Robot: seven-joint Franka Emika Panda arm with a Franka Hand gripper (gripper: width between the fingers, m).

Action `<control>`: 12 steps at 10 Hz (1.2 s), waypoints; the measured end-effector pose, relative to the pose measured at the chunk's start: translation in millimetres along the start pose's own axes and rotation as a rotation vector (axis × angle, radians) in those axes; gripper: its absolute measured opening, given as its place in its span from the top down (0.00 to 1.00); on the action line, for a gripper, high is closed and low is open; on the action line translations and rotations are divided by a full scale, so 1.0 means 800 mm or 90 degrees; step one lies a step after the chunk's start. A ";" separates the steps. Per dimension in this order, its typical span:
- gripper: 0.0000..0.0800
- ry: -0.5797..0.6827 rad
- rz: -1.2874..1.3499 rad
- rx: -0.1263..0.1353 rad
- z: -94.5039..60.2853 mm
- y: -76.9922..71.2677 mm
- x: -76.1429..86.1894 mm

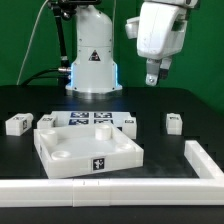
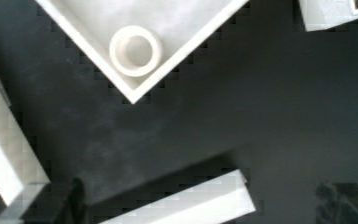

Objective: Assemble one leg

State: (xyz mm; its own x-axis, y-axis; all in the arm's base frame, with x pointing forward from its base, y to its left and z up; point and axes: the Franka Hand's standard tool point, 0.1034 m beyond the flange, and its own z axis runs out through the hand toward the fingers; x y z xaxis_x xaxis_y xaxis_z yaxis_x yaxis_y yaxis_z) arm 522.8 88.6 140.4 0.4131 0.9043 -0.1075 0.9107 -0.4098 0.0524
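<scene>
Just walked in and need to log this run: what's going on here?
The Panda arm's gripper hangs open above the black table, holding nothing. The large white square tray-like piece lies in the middle. Small white plastic leg blocks with square tags lie loose beside it, one on the exterior view's right; none looks fitted yet.

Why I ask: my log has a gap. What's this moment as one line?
pincer: open, empty, high in air | leg: loose on table, untouched | tray: no leg fitted

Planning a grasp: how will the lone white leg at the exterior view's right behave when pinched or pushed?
The leg looks small and blocky: probably stiff and light. Its flat faces make rolling unlikely; on the smooth black table it would likely slide.
</scene>
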 end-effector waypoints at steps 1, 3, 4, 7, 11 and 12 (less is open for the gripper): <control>0.19 0.008 -0.031 -0.008 0.003 0.003 -0.002; 0.19 0.031 -0.155 -0.026 0.037 0.003 -0.042; 0.19 0.031 -0.193 -0.026 0.042 0.008 -0.052; 0.19 0.029 -0.239 -0.024 0.049 0.013 -0.059; 0.19 0.025 -0.340 -0.021 0.055 0.017 -0.079; 0.19 0.024 -0.386 -0.014 0.065 0.014 -0.098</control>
State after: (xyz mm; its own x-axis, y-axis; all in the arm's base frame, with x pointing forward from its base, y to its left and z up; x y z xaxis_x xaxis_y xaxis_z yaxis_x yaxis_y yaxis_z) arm 501.2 7.2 98.0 -0.1805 0.9796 -0.0887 0.9831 0.1824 0.0130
